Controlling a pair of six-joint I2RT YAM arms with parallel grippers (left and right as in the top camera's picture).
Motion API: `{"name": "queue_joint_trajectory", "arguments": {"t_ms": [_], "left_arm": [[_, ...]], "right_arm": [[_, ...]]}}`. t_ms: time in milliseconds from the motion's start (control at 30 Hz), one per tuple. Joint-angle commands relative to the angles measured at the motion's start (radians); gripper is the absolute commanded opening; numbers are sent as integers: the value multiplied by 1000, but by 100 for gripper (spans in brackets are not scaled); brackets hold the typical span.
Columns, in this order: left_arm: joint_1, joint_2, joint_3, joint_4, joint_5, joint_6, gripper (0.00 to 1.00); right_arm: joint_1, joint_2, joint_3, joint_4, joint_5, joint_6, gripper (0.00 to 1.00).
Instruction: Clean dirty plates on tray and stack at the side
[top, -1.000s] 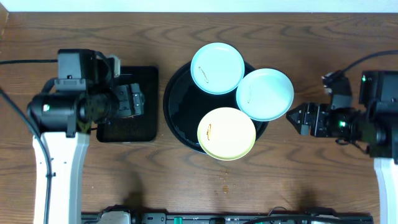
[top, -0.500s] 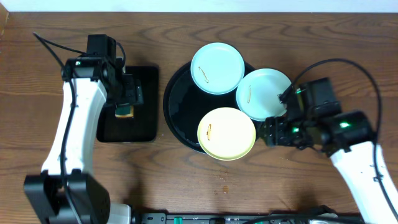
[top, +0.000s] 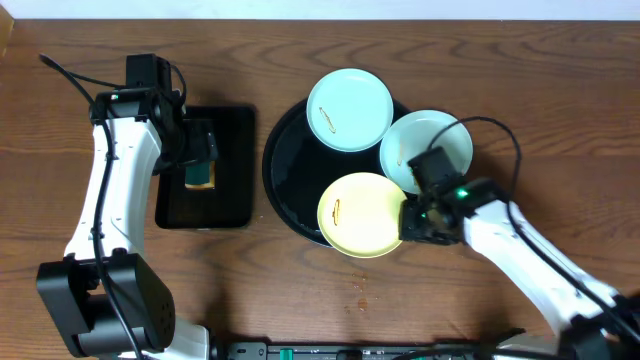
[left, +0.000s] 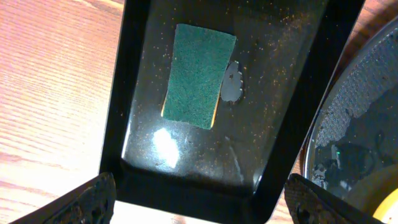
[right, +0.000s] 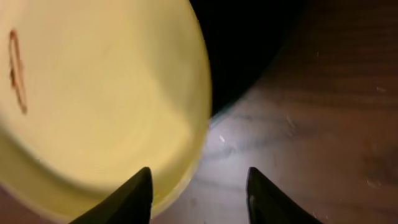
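Yellow plate (top: 364, 214) sits at the near edge of the round tray (top: 285, 175), with the two blue plates (top: 349, 110) (top: 426, 151) behind it, seen from overhead. The right arm (top: 500, 235) reaches in low from the right, and the right fingers (top: 408, 224) are at the yellow plate's right rim. This arm is much the nearer to it. The left arm (top: 115, 190) hangs over the rectangular tray (top: 230, 190), above the sponge (top: 201, 177).

From the left wrist, the sponge lies straight ahead of the left fingers (left: 93, 198), its long axis running away from them. They are spread wide and hold nothing.

From the right wrist, the fingers stand apart with the yellow plate's rim between them. The plate's rim curves past the left-hand finger, into the gap, and its smear (right: 17, 71) is far to the left. Bare desk (right: 323, 124) fills the right. A grasp likely needs only the fingers to close.
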Motion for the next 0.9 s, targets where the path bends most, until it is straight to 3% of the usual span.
{"name": "queue_joint_trajectory", "arguments": {"t_ms": [0,167,300,467,633,867], "left_arm": [[2,-3,-4,-2,-19,-13,87],[2,-2,-4,3,-19,-13,87],[2,-2,-4,10,-19,-13,87],[2,-2,-4,10,-19,-13,87],[2,-2,-4,10,-19,-13,87],[2,-2,-39,34,-19,-12,87]], "right_arm": [[25,79,-6,42,44,80,42],[25,153,-6,80,43,97,25],[25,158,-2,103,43,96,1],[25,143,92,64,68,87,1],[26,122,226,-50,225,27,1],[39,119,246,16,276,-47,1]]}}
